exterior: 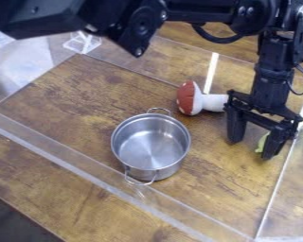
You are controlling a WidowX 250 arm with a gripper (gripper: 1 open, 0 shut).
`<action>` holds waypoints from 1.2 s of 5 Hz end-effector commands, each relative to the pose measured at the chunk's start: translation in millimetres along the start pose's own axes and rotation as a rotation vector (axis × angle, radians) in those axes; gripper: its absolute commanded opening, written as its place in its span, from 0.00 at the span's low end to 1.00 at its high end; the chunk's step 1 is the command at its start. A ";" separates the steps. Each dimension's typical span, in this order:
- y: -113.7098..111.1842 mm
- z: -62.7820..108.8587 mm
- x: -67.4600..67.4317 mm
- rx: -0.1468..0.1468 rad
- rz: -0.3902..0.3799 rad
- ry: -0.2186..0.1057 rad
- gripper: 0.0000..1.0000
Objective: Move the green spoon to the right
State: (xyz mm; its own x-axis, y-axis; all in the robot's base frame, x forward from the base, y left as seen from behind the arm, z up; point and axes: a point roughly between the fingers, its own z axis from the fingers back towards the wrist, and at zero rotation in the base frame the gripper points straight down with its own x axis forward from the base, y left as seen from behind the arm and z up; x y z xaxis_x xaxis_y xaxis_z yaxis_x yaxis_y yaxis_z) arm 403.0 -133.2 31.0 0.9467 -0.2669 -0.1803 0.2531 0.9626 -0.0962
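My gripper (pixel 260 134) points down at the right side of the wooden table (pixel 79 95), its two black fingers (pixel 233 125) spread wide apart. The green spoon (pixel 259 143) shows as a small yellow-green sliver low between them, near the right finger. The spoon is at table level, and neither finger visibly clamps it. Most of it is hidden by the fingers.
A steel pot (pixel 151 144) stands at the table's middle front. A toy mushroom (pixel 192 97) with a red-brown cap lies just left of the gripper, and a thin cream-white stick (pixel 212 68) lies behind it. Clear plastic walls (pixel 180 210) rim the table, one close to the gripper's right.
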 end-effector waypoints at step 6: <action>3.4 91.4 -7.4 -0.071 0.097 -0.165 1.00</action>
State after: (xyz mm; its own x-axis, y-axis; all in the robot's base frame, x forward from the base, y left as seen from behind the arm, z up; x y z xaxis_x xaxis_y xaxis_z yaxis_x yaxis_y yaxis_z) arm 409.7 -128.3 72.6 0.9742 -0.1666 -0.1520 0.1448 0.9788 -0.1446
